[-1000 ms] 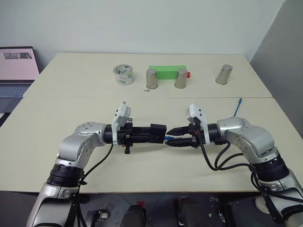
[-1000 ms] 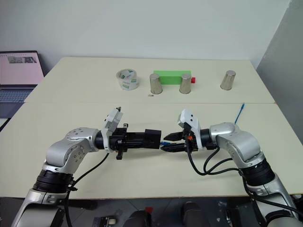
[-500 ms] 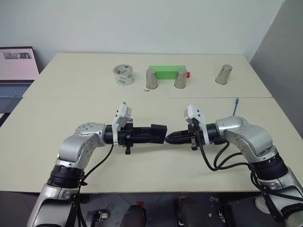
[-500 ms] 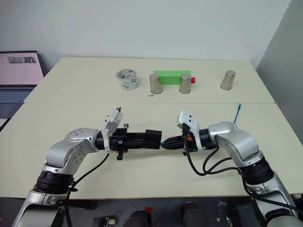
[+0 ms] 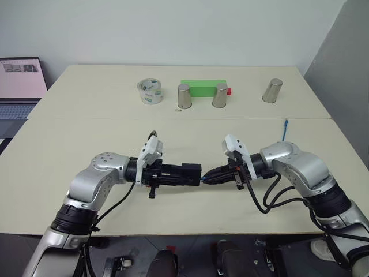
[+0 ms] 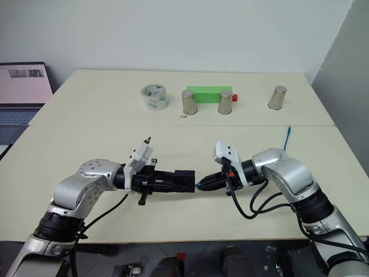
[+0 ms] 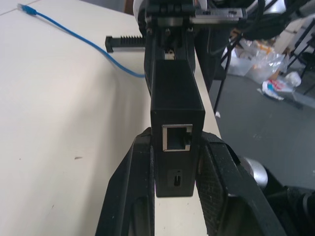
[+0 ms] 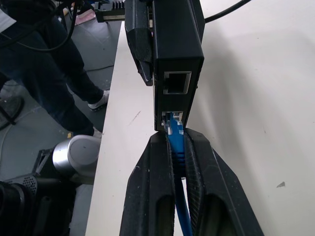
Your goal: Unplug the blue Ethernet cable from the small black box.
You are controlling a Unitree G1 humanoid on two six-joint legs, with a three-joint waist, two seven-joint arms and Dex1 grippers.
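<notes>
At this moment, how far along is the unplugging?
Done: the left gripper is clamped on the small black box, and the right gripper is shut on the blue Ethernet cable just behind its plug. In hand: both are braced to pull. Left: the plug sits in its port; it has to come out.

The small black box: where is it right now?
In the left eye view the small black box sits near the table's front edge, clamped in the left gripper, with the right gripper shut on the blue Ethernet cable plugged into it.
</notes>
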